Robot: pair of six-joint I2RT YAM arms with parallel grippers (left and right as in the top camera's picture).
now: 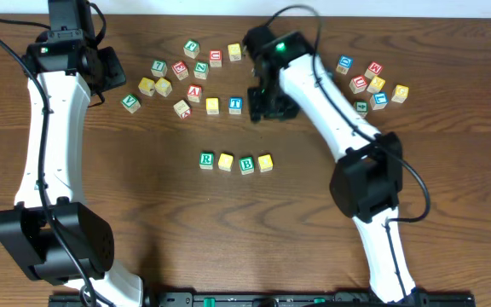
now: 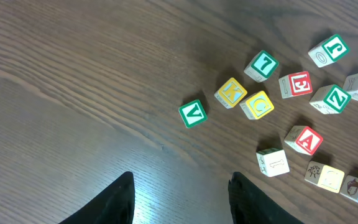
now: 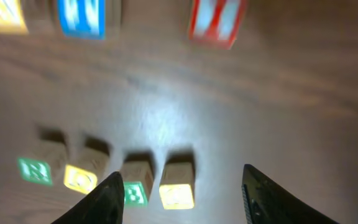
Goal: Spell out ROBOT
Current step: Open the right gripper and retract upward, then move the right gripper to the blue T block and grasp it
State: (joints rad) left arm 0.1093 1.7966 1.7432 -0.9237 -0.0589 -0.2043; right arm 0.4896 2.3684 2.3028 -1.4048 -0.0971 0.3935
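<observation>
left gripper (image 2: 180,199): apart, empty | right gripper (image 3: 180,193): apart, empty | row: R cube (image 1: 207,160), yellow cube (image 1: 226,161), B cube (image 1: 246,165), second yellow cube (image 1: 265,162) | T cube (image 1: 235,104): apart from row

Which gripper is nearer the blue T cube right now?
Right. The right gripper sits just beside the blue T cube, on its right in the overhead view. The left gripper is far off on the other side, toward upper left.

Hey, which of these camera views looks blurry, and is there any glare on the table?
Right wrist view: blurred, the green-lettered wooden R cube and its row smeared, white glare on the dark wooden table. Left wrist view: sharp, a pale sheen low on the table. Overhead view: crisp, evenly lit, soft shadows.
</observation>
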